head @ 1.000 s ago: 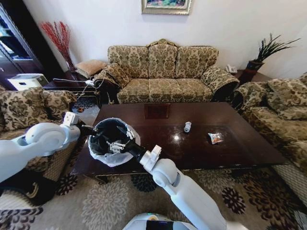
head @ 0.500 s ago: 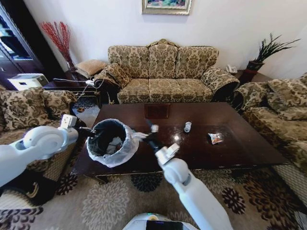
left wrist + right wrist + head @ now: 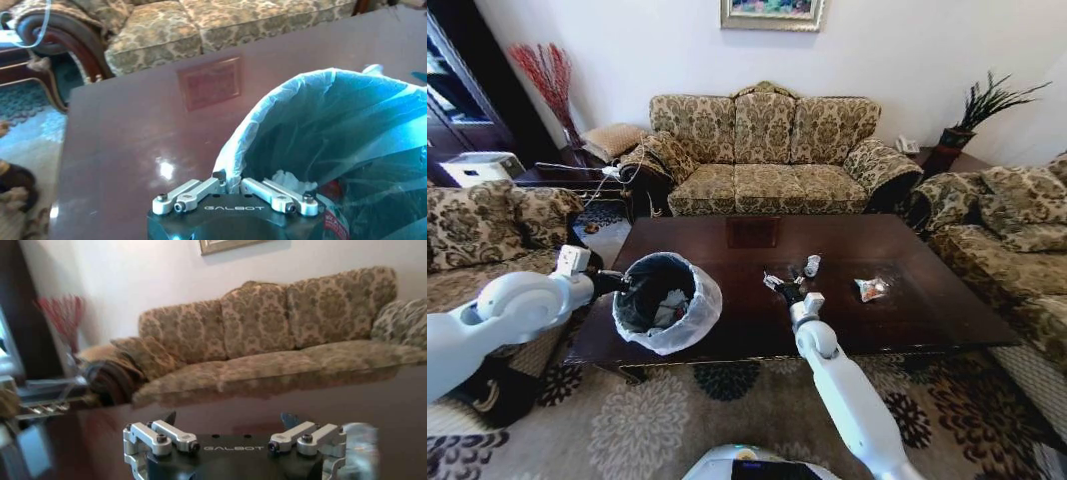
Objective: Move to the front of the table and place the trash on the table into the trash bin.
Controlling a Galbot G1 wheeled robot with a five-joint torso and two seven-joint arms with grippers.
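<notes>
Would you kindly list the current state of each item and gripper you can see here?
Round black trash bin with white bag liner: upright on the table, trash inside.
Left gripper: shut on the bin's bag rim.
Right gripper: open, empty, over the table.
Small clear crushed cup: lying on the table.
Snack wrapper: lying on the table.
Glossy dark brown wooden table: two trash pieces left.

The head camera looked down over the table (image 3: pixel 907 300) toward the sofa (image 3: pixel 767 150). Both wrist cameras sat close above the table (image 3: pixel 127 135), also facing the sofa (image 3: pixel 267 335).
</notes>
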